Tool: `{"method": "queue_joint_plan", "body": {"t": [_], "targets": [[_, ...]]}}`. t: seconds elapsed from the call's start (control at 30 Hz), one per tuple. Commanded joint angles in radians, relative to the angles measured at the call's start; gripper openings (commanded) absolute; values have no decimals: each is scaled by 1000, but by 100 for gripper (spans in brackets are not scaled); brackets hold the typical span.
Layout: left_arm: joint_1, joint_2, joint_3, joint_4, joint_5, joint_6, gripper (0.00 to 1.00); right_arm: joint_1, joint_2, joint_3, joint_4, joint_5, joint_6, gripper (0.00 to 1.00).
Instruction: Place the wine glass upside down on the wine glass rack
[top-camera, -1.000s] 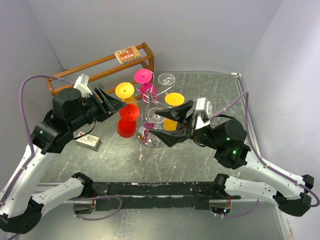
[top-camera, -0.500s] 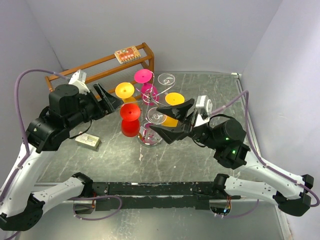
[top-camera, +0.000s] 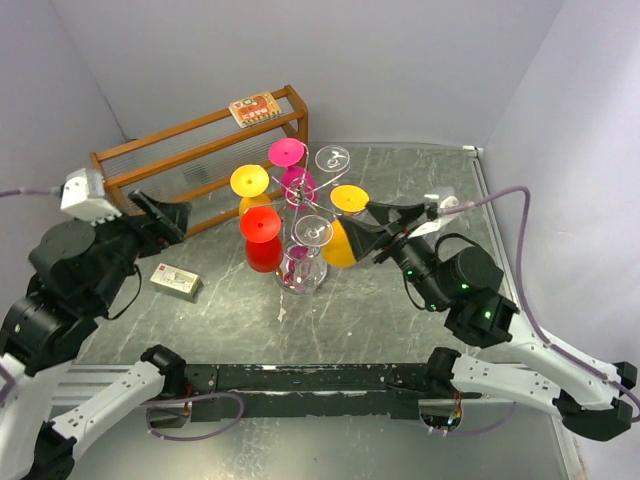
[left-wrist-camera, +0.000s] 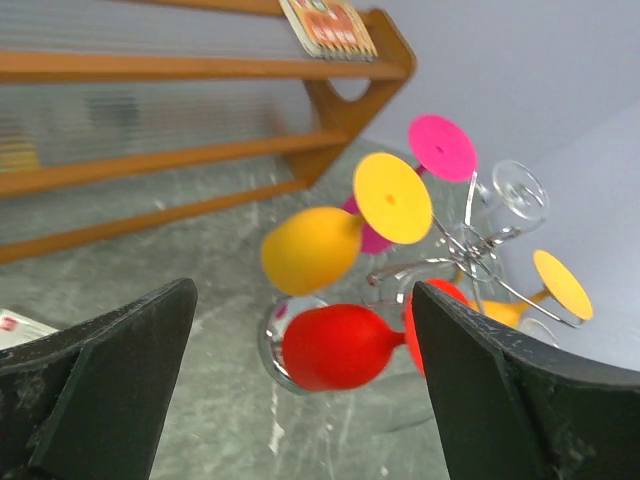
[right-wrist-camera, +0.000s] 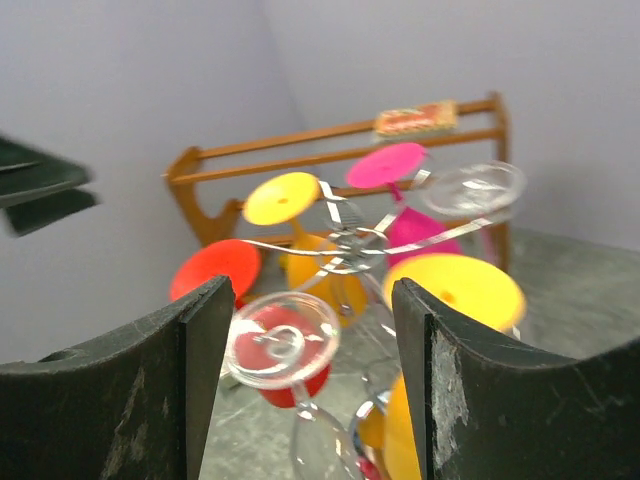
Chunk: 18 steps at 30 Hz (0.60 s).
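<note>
The silver wire wine glass rack (top-camera: 303, 203) stands mid-table on its round chrome base (top-camera: 300, 281). Several glasses hang upside down from its arms: a red one (top-camera: 262, 240), two yellow, a pink and two clear. My left gripper (top-camera: 172, 218) is open and empty, well to the left of the rack. In the left wrist view (left-wrist-camera: 302, 298) the red glass (left-wrist-camera: 335, 345) hangs between the jaws' lines of sight, farther off. My right gripper (top-camera: 362, 220) is open and empty just right of the rack. The right wrist view (right-wrist-camera: 311, 290) shows a clear glass foot (right-wrist-camera: 280, 340) ahead.
A brown wooden shelf rack (top-camera: 200, 150) stands at the back left with a patterned card box (top-camera: 252, 108) on top. A small flat box (top-camera: 176, 282) lies on the table left of the rack. Grey walls close in on both sides.
My left gripper has pulled back to the left, away from the red glass, which stays hanging on the rack. My right gripper has drawn back to the right from the rack.
</note>
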Motion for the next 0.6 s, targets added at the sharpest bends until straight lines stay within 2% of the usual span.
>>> {"method": "queue_joint_plan", "body": {"t": [0.0, 0.17, 0.33, 0.37, 0.47, 0.57], "targets": [[2, -98, -104, 41, -174, 118, 100, 3, -96, -37, -133, 293, 47, 65], [2, -207, -217, 82, -202, 189, 100, 3, -165, -17, -308, 482, 130, 66], [2, -220, -215, 62, -269, 202, 100, 3, -185, 57, -530, 659, 275, 70], [2, -218, -209, 57, -276, 205, 100, 3, -189, 74, -564, 698, 299, 72], [2, -208, -188, 42, -287, 217, 100, 3, -175, 138, -683, 818, 396, 88], [2, -186, -148, 9, -302, 212, 100, 3, -127, 237, -836, 894, 506, 94]]}}
